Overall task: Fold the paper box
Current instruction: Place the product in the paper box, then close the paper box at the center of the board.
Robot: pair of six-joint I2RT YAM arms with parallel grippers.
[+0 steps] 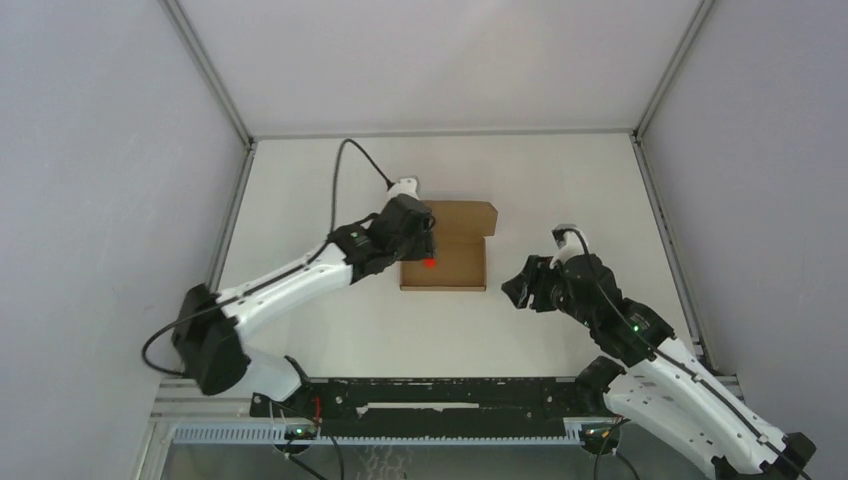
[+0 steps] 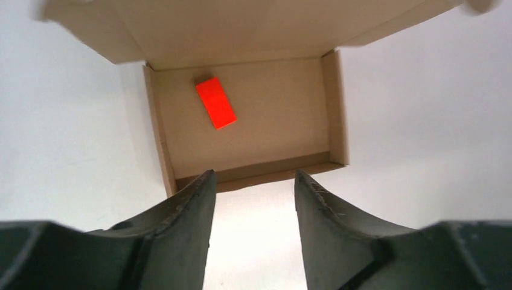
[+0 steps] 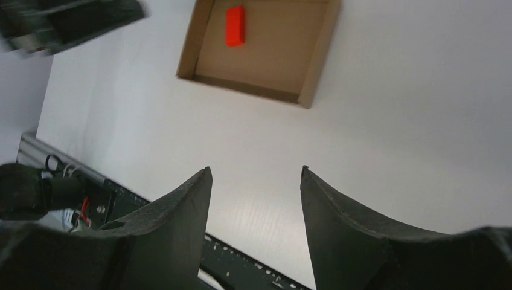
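Paper box (image 1: 462,258) lies on the white table (image 1: 350,320), near its middle, as an open brown cardboard tray beyond both arms. Its lid flap is raised along the far side.

Nearest the table edge we note the black mounting rail (image 1: 440,395) carrying the two arm bases.

Next out is the right gripper (image 1: 512,290), on the right side, just beside the box's right wall and apart from it. In the right wrist view its fingers (image 3: 181,211) are spread well apart. The right gripper (image 3: 256,169) grips nothing, and only bare table shows between the tips.

The left gripper (image 1: 428,248) reaches in from the left and hangs over the left portion of the box, hiding part of it from above. In the left wrist view the left gripper (image 2: 253,174) is released, with its fingers (image 2: 196,199) parted and nothing between them. The tips show by the box's front wall. They do not touch it.

Inside the tray a small red block (image 2: 215,103) lies flat on the floor, set at a slant, towards the left side and clear of the walls. It also shows from above (image 1: 430,263), just below the left fingertips.

Further back a black cable (image 1: 345,170) loops above the left arm, and grey enclosure walls (image 1: 100,150) close in the table at the sides.
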